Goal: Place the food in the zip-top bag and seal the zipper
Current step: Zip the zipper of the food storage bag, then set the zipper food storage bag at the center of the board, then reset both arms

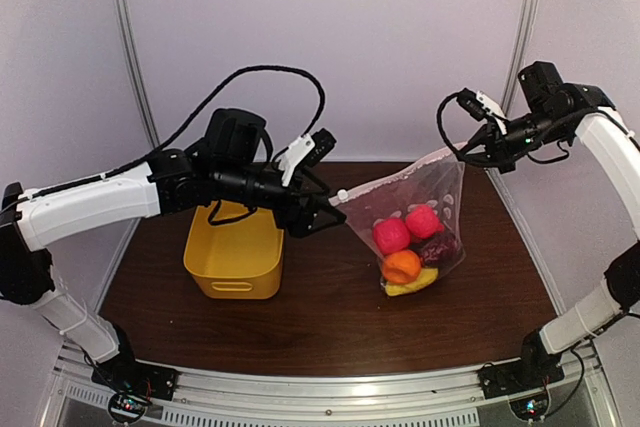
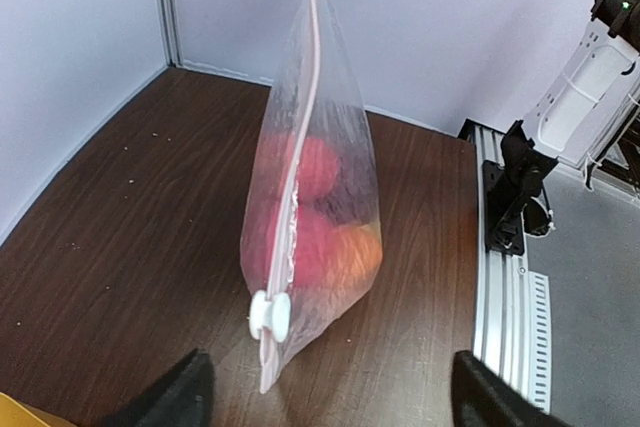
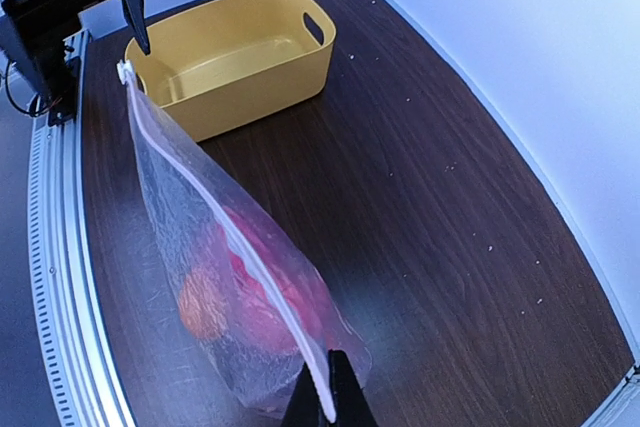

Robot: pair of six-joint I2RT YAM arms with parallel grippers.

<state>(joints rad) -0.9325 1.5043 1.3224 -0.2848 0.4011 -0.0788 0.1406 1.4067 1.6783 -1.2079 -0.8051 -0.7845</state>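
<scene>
Counted five food [image 1: 405,247] pieces (two red, orange, yellow, dark purple), all in the one zip-top bag [image 1: 425,185] strung between both pincers. Judged zipper [image 3: 215,217] shut end to end, little left; found right pincer [image 3: 325,402] pinching its corner, left pincer [image 2: 330,379] spread just off the slider [image 2: 270,315], one basket [image 1: 232,262] nearby.

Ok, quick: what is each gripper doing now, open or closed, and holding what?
Left gripper: open, holding nothing.
Right gripper: closed on the zipper strip of the clear, white-dotted plastic zip-top bag.
</scene>
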